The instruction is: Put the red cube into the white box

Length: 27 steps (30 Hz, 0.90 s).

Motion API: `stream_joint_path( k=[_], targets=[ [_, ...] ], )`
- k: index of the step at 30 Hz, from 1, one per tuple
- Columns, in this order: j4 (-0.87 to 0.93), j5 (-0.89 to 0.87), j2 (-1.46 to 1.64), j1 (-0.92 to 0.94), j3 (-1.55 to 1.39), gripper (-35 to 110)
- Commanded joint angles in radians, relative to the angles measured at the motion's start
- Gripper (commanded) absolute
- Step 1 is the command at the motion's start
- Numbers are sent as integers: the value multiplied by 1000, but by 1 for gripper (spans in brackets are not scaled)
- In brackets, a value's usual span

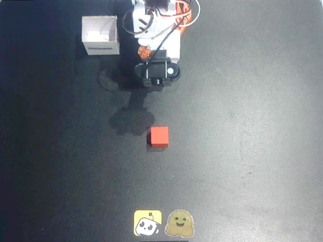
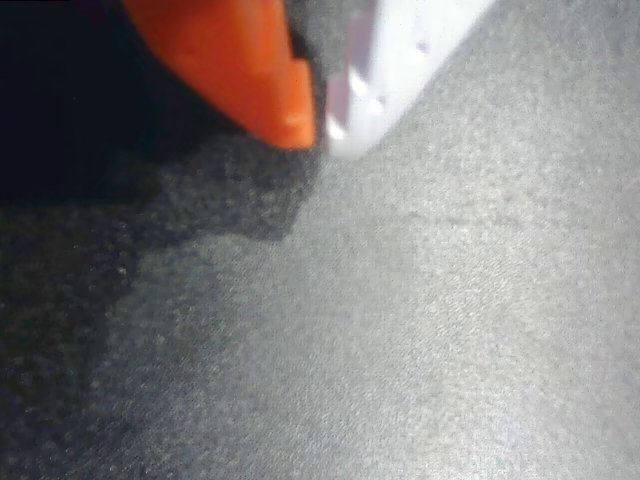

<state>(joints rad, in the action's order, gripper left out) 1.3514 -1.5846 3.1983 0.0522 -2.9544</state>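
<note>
The red cube lies on the dark mat near the middle of the overhead view, with nothing touching it. The white box stands open-topped at the upper left, dark print on its near wall, and looks empty. The arm is folded at the top centre, its black wrist camera mount well above the cube and to the right of the box. In the wrist view my gripper hangs over bare mat. Its orange finger and white finger meet at the tips, shut, with nothing between them.
Two stickers lie at the bottom edge of the overhead view, a yellow one and a smiling-face one. The arm's white base and cables sit just right of the box. The arm's shadow falls between base and cube.
</note>
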Motion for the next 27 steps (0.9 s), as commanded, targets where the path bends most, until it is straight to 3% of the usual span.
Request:
stream_joint_path(
  k=[1, 15, 21, 27],
  targets=[
    [-3, 3, -3, 6, 0, 0],
    [-3, 15, -3, -3, 0, 1],
    [-14, 52, -2, -32, 41, 9],
    [83, 21, -2, -72, 179, 10]
  ],
)
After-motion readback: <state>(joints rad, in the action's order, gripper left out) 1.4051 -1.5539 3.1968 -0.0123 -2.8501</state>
